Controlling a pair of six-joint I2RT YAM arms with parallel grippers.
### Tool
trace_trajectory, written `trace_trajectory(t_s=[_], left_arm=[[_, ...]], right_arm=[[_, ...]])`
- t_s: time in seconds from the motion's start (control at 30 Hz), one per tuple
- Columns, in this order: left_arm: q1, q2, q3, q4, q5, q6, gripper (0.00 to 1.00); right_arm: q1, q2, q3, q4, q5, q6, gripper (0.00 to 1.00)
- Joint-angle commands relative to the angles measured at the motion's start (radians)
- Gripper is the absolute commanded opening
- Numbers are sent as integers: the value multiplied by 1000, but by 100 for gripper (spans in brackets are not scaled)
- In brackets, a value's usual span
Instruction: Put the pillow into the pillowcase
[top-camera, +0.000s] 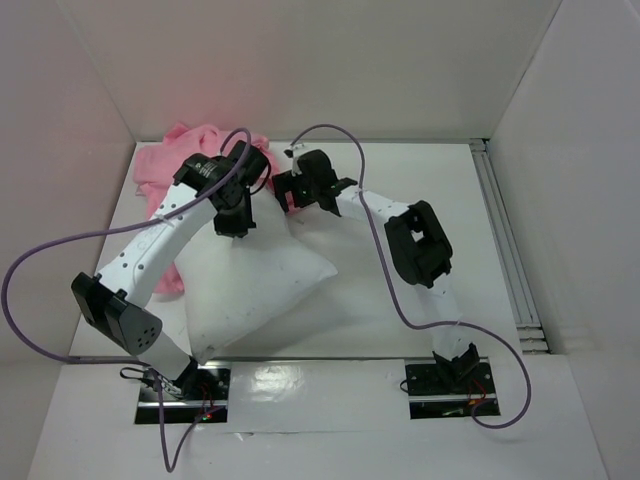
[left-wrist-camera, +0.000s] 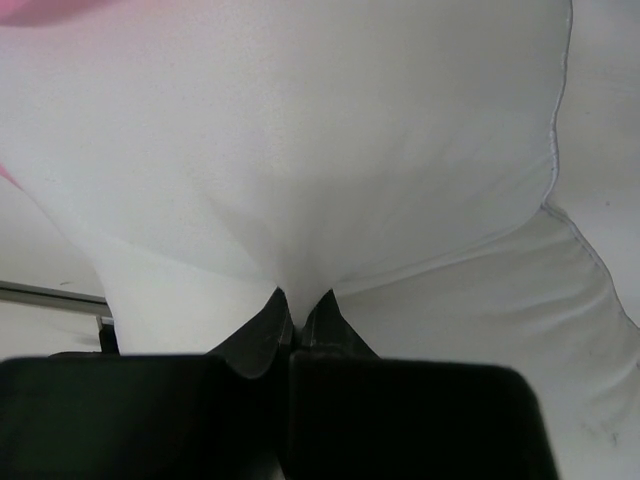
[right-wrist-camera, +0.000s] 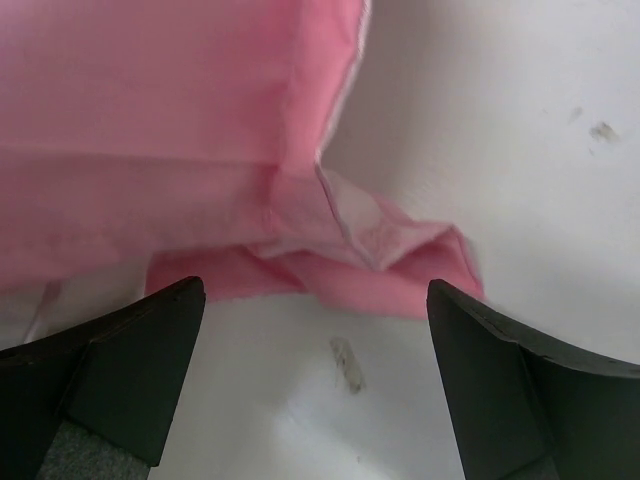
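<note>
Now, left claw (left-wrist-camera: 300, 297) pinching pillow (left-wrist-camera: 300, 150) fabric, right claw (right-wrist-camera: 315, 290) spread, pillowcase (right-wrist-camera: 150, 120) edge ahead.

2 white arms (top-camera: 160, 240) with black joints, purple cables (top-camera: 322, 126) (looped), black fingers (right-wrist-camera: 120, 370), seemingly matte.

Overhead looks down; 2 wrist views — close on pillow (left-wrist-camera: 300, 150), pillowcase (right-wrist-camera: 150, 120).

Bare table (top-camera: 440, 175) right of the pillow (top-camera: 265, 285); pillowcase (top-camera: 165, 165) crowds far-left corner.
</note>
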Motion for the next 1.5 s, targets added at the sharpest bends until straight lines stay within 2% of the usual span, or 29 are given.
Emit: trace_trajectory(t_s=[0.0,0.03,0.07,0.1,0.13,0.2,0.23,0.33,0.37,0.47,0.5,0.53,0.63,0.73,0.8,0.9,1.0,1.2,1.27,1.3,1.33,1.37,1.4,1.43,1.47], left_arm=[[9,-44,44,-7,23,28,0],[9,-44,44,-7,23,28,0],[9,-44,44,-7,23,28,0],[9,-44,44,-7,23,19,0],[9,-33,44,-7,23,19,0],[9,-33,25,-7,23,19,0],[9,-21,25,-7,14,10,0],[9,3,7,3,-21,-19,0],[-4,13,7,15,-41,-55,0],[-13,51,10,4,-156,-124,0],[-22,74,25,-8,-177,-162,0],[-22,74,53,-8,-193,-162,0],[-50,74,79,-8,-217,-207,0],[-85,65,105,-8,-236,-260,0],[-128,65,117,-8,-248,-308,0],[-175,74,142,-8,-285,-369,0],[-206,51,142,-8,-306,-409,0],[-206,31,120,136,-340,-359,0],[-206,54,143,167,-369,-349,0],[-193,78,209,167,-380,-349,0],[-192,89,258,167,-398,-349,0],[-192,99,315,152,-415,-337,0],[-202,99,415,126,-464,-328,0],[-211,90,457,116,-480,-307,0],[-220,74,488,116,-492,-290,0]], right_arm=[[-15,64,120,117,-71,-44,99],[-15,86,142,117,-102,-18,93],[-25,113,154,130,-172,-1,81],[-25,114,154,173,-206,22,34],[-37,114,141,193,-228,62,0],[-50,68,89,251,-240,75,0],[-61,36,-4,279,-240,99,0],[-87,-136,-161,357,-279,116,0],[-99,-230,-259,358,-297,116,0],[-108,-375,-417,290,-349,101,0],[-108,-471,-451,276,-371,101,0],[-108,-515,-482,234,-424,90,0],[-72,-625,-579,172,-451,90,0],[-62,-572,-614,114,-452,102,0],[-48,-543,-533,36,-490,102,0],[11,-554,-475,-50,-397,39,0],[-4,-566,-475,-69,-374,48,0],[-56,-557,-446,-78,-363,49,0],[-106,-479,-320,-78,-382,39,0],[-126,-436,-253,-128,-444,53,0],[-145,-390,-39,-202,-498,39,0],[-145,-329,86,-303,-591,13,0],[-131,-328,192,-469,-618,-17,0],[-73,-363,273,-503,-618,-69,0],[-36,-502,238,-503,-618,-82,0]])
